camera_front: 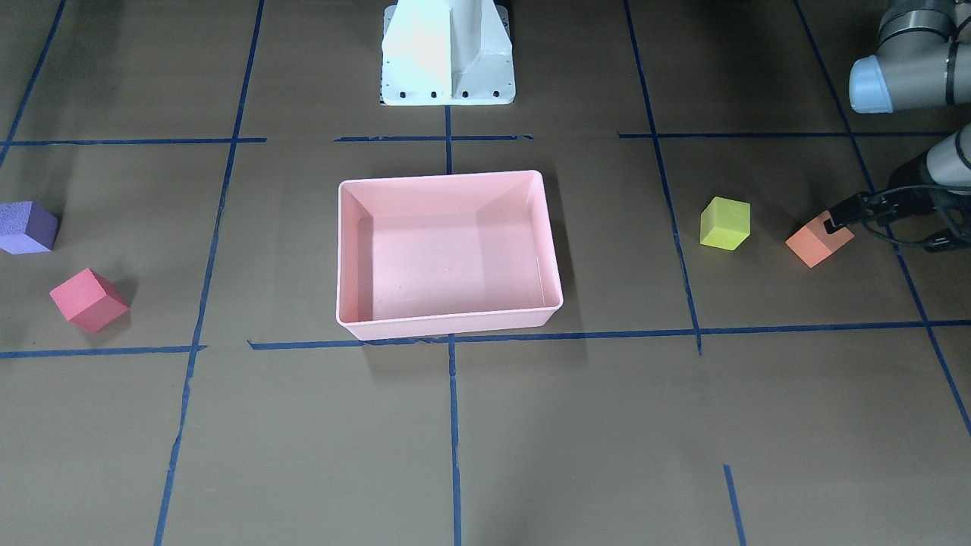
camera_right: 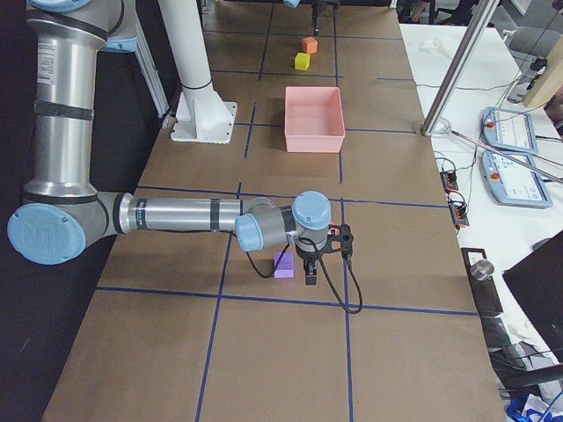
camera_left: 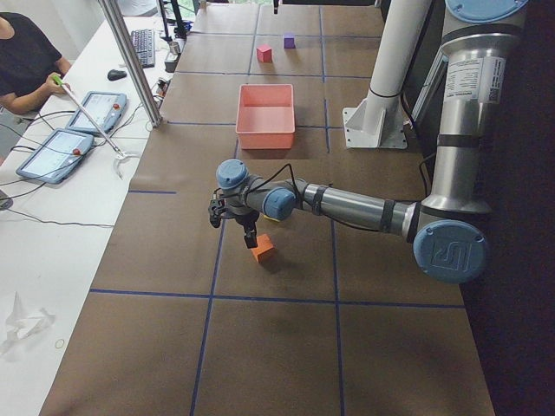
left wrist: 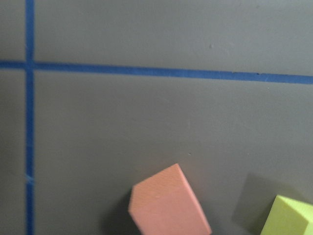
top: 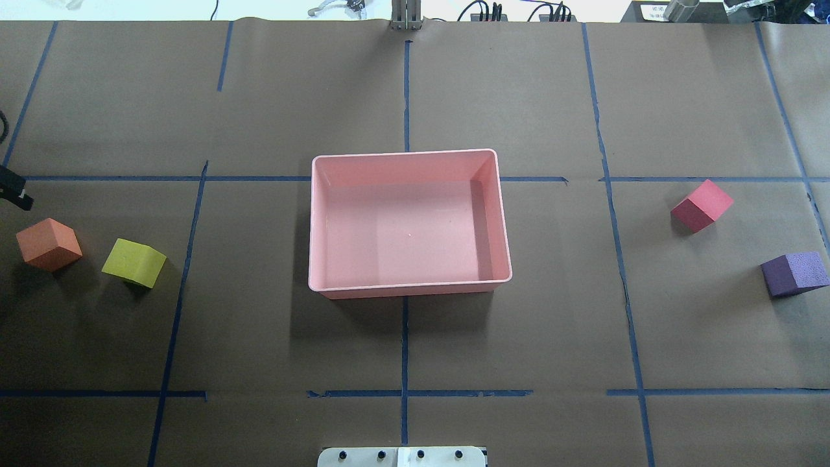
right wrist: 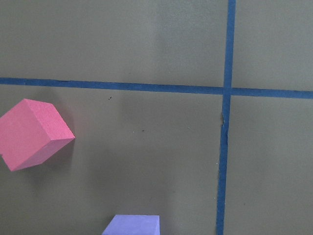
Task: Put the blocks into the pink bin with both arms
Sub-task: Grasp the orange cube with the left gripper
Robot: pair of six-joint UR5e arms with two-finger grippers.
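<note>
the pink bin [top: 408, 227] sits in the middle of the bench [top: 415, 350], midway between its left and right ends. all four blocks lie on the bench outside it.

the orange block [top: 48, 244] and the yellow-green block [top: 134, 262] lie just beside each other near the bench's left end, the orange one closer to that edge. the left gripper [camera_left: 231, 227] hangs just over the orange block with its fingers spread wide and nothing between them. the left wrist view shows the orange block low in frame with a corner of the yellow-green one beside it.

the red block [top: 701, 205] and the purple block [top: 794, 274] lie near the bench's right end, a little apart, the purple one closer to that edge and closer to the robot's side. the right gripper [camera_right: 321, 259] is well above the bench, near the purple block; only the side view shows it, so i cannot tell how far its fingers stand apart.

blue tape lines [top: 405, 337] cross the bench.
</note>
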